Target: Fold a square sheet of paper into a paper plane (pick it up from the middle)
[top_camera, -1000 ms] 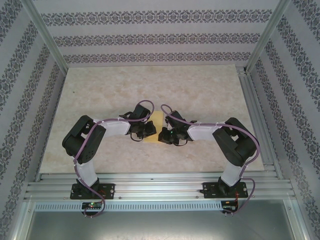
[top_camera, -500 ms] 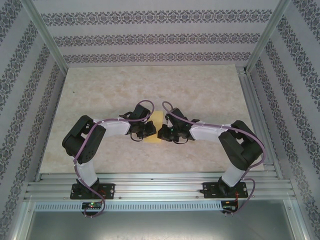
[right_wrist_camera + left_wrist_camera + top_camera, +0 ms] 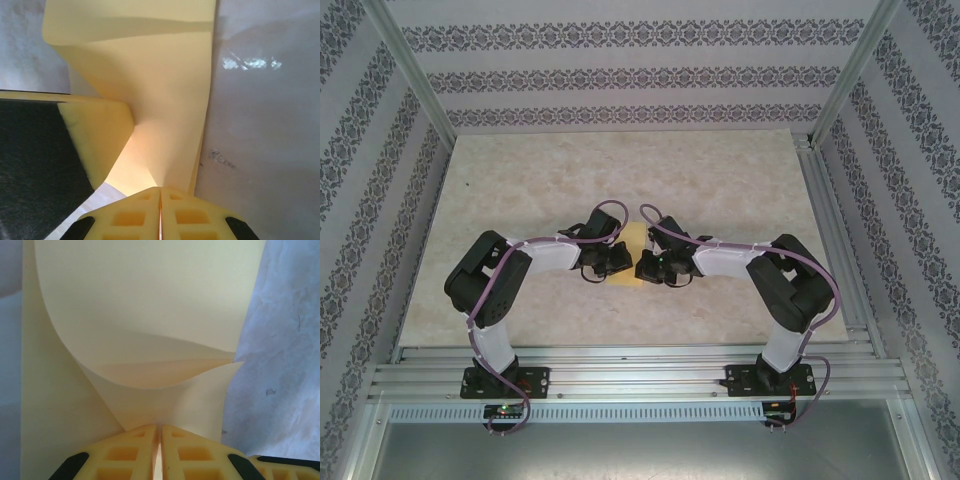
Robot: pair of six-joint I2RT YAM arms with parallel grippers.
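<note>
The yellow sheet of paper (image 3: 634,243) lies as a narrow folded strip at the table's middle, between my two grippers. My left gripper (image 3: 618,262) has its jaws closed together on the paper's edge. In the left wrist view (image 3: 159,432) a paper (image 3: 150,305) flap curls up and bows over the layer under it. From the other side, my right gripper (image 3: 646,268) pinches the paper with its jaws shut too (image 3: 160,192). There the paper (image 3: 160,75) rises in a creased fold, and one left fingertip (image 3: 100,135) sits close at the left.
The marble-patterned table (image 3: 620,170) stretches out behind and to both sides of the grippers. Aluminium rails run along the right edge (image 3: 825,230) and the near edge (image 3: 640,375). Patterned walls close in the back and sides.
The right arm's elbow swung outward to the right and came back, and the right gripper ended slightly closer to the left one. The left arm and the paper stayed put.
</note>
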